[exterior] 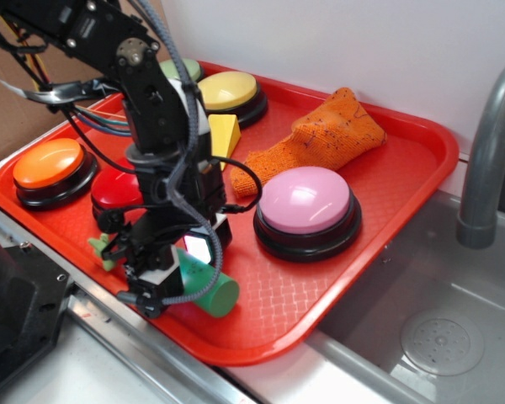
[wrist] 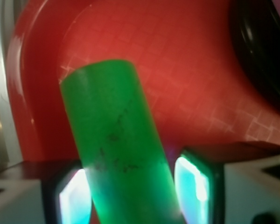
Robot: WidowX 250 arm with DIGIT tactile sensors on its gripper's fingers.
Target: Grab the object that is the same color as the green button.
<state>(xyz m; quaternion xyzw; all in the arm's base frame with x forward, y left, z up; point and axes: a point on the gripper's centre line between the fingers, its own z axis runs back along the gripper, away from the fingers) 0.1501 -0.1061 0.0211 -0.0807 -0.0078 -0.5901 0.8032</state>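
1. I see the work laid out on a red plastic tray (exterior: 404,160) with a fine grid texture, which fills most of the exterior frame.
2. The tray sits on a steel surface (exterior: 109,370); at the lower right is a steel sink basin (exterior: 438,337) with a round drain, and a grey faucet (exterior: 488,151) rises along the right edge.
3. A plain white wall (exterior: 337,42) runs across the top of the frame, and brown cardboard (exterior: 8,109) stands at the upper left.
4. I count five push buttons on black bases: orange (exterior: 49,162) at the left, red (exterior: 116,187) just behind the arm, the green button (exterior: 185,69) at the upper left and mostly hidden by the arm, yellow (exterior: 229,89) beside it, and pink (exterior: 306,200) at the centre.
5. One orange cloth (exterior: 328,135) lies crumpled above the pink button.
6. One yellow block (exterior: 224,135) shows between the arm and the cloth.
7. One small green leafy bit (exterior: 103,250) pokes out left of the gripper; I cannot tell what it belongs to.
8. One green cylinder (exterior: 212,288) lies on its side on the tray, lower left of centre, its free end pointing toward the lower right.
9. The gripper (exterior: 170,278) is down over the cylinder's other end. In the wrist view the cylinder (wrist: 116,154) runs up between the two pads (wrist: 193,186), which sit against its sides: the jaws are partly closed around it, gripping it.
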